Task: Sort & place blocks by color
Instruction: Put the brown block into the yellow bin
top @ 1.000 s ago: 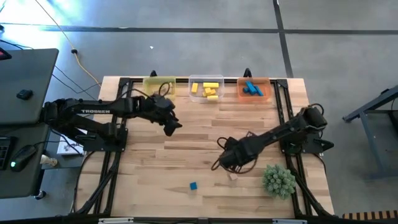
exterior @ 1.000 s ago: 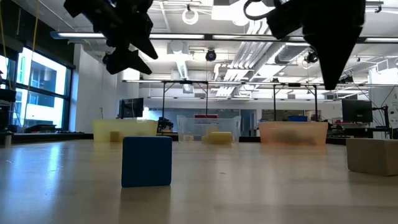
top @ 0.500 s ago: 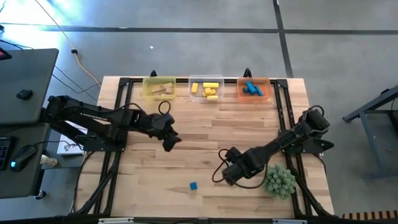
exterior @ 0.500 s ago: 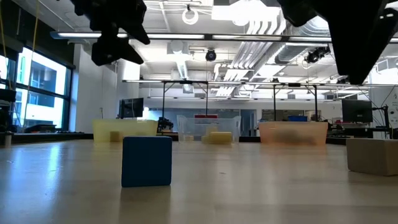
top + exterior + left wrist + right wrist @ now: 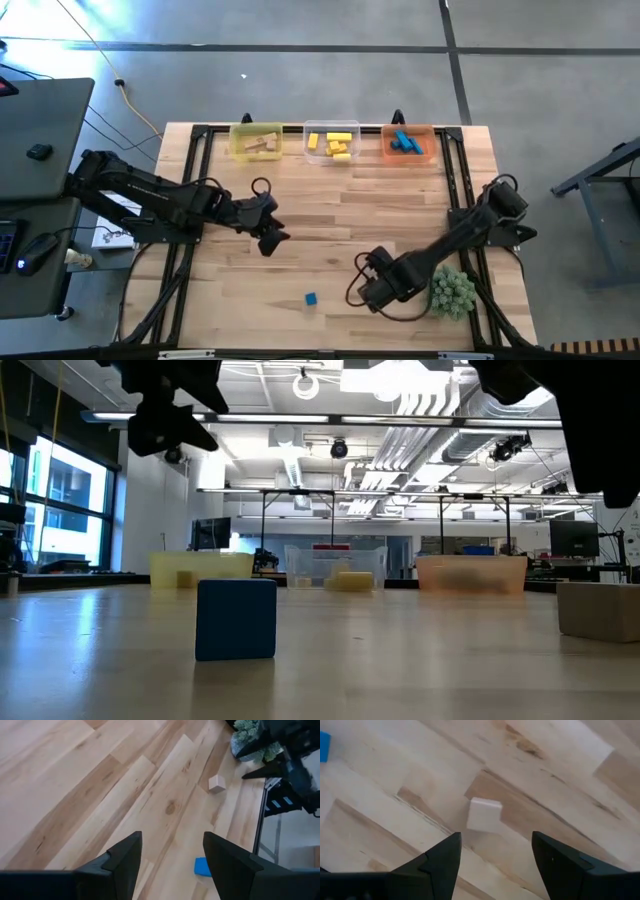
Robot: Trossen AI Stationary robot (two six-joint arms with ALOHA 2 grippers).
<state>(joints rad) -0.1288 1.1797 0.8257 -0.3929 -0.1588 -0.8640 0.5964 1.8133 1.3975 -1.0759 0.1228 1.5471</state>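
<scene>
**On the Table: Two Blocks Loose, Both Grippers Released**

Along the far edge of the wooden table point(image 5: 330, 215) stand three tubs. Going left to right, the yellow tub point(image 5: 256, 141) holds tan blocks point(image 5: 262, 144), the clear tub point(image 5: 332, 142) holds yellow blocks point(image 5: 331, 144), and the orange tub point(image 5: 408, 143) holds blue blocks point(image 5: 402, 142).

At the left, the left arm reaches in over the middle of the table. Its left gripper point(image 5: 272, 236) hangs above bare wood, fingers parted and holding nothing; in its wrist view the two dark fingers point(image 5: 123, 862) frame the boards and the blue cube.

Nearer the front edge, a blue cube point(image 5: 311, 299) sits alone on the wood, well apart from the tubs. In the low view it stands upright in the foreground, left of centre.

To the right of the cube, the right gripper point(image 5: 372, 291) hovers low near the front of the table, fingers spread and empty. Its wrist view looks down on a tan cube point(image 5: 484, 814), which lies flat on the wood ahead of the gap between the fingers point(image 5: 441, 865), untouched. From above, the arm hides this cube; the low view shows it at the far right edge.

Just beside the right arm, at the table's right side, rests a green spiky ball point(image 5: 452, 291).
</scene>
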